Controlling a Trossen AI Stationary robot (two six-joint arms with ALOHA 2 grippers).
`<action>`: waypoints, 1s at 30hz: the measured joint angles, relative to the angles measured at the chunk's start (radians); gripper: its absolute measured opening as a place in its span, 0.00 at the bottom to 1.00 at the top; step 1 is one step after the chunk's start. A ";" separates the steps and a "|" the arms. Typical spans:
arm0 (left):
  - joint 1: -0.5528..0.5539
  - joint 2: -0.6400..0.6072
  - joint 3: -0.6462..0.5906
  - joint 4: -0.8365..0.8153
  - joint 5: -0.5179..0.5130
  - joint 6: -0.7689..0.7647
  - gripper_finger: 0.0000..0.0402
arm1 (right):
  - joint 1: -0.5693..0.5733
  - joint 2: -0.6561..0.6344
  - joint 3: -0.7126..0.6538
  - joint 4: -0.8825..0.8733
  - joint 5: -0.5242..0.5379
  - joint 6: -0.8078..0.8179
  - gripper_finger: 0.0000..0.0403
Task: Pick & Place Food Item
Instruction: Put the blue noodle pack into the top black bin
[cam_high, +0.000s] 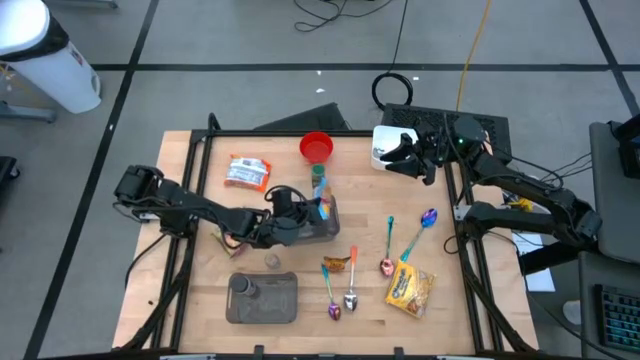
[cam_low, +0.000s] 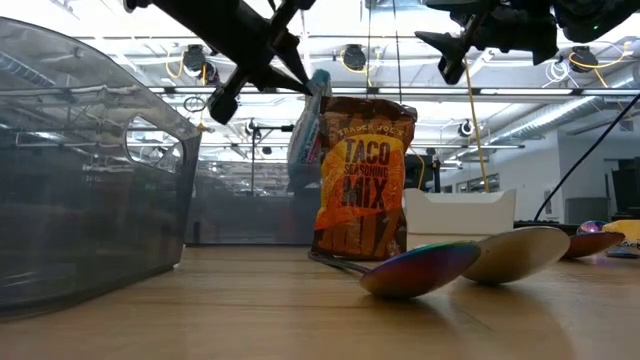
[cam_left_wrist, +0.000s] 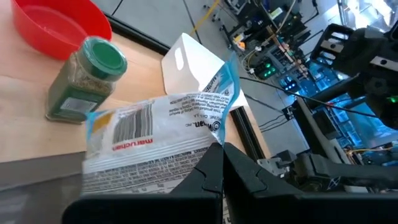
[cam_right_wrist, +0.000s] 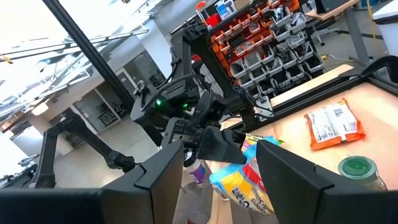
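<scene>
At table centre, left end effector (cam_high: 318, 208) pinching noodle packet (cam_left_wrist: 155, 134); barcode only in wrist view.

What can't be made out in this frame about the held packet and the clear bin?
- Blue-edged white noodle packet: its front is hidden in the left wrist view; only the barcode back shows.
- Left gripper: shut on the packet, the arm covers it in the high view.
- Clear plastic bin: cut off by the low view's left edge.

Bright, even overhead light; ceiling glare in low view; near bin blurred; soft shadows.
</scene>
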 joint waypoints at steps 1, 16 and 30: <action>0.000 0.010 0.000 0.007 0.001 -0.001 0.00 | 0.000 0.000 0.000 0.000 0.008 0.000 0.49; -0.004 0.182 0.000 0.275 0.008 -0.009 0.00 | 0.000 0.000 0.000 -0.009 0.007 -0.008 0.49; 0.000 0.197 0.003 0.460 -0.001 0.081 0.00 | 0.000 0.003 0.000 -0.021 0.008 -0.017 0.49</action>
